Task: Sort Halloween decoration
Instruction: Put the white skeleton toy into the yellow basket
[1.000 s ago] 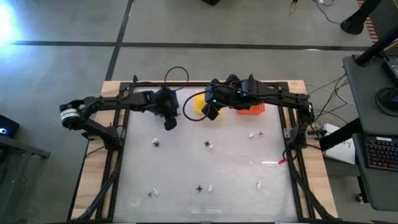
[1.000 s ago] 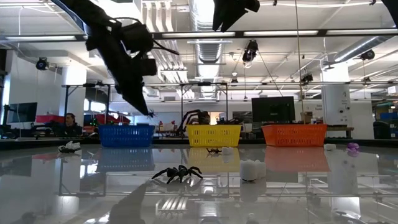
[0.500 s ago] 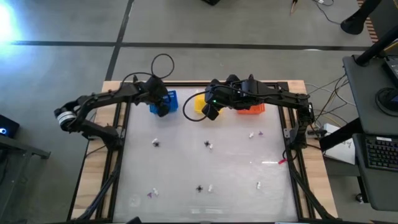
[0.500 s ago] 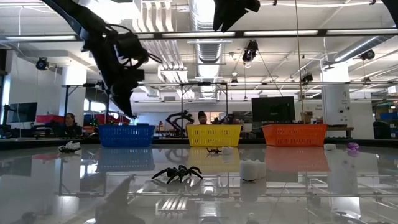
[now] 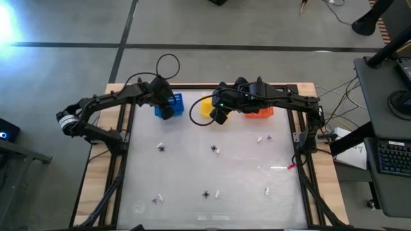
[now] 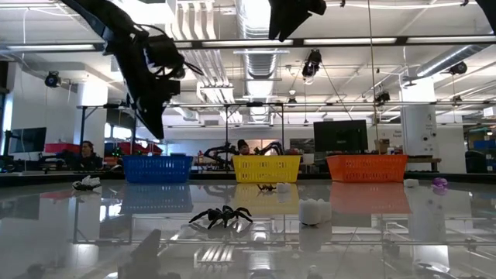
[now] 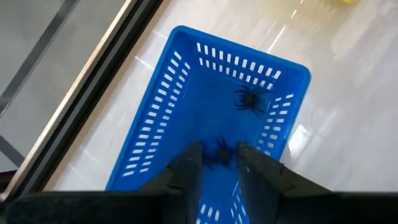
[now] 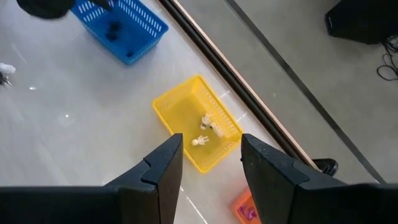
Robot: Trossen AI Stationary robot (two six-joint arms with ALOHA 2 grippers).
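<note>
Grey concrete floor point(image 5: 64, 70) around the table, ceiling strip lights point(image 6: 364, 41), distant monitor point(image 6: 345, 136) in an open hall.

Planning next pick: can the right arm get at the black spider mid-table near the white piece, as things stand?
Probably yes. The right pincer hovers open over the yellow basket, holding nothing, and the black spider lies on bare table just in front of it, with nothing between. The left pincer is off over the blue basket.

Two dark, jointed arms trail looping black cables, each ending in a hand with two blunt black fingers point(image 8: 163, 163).
</note>
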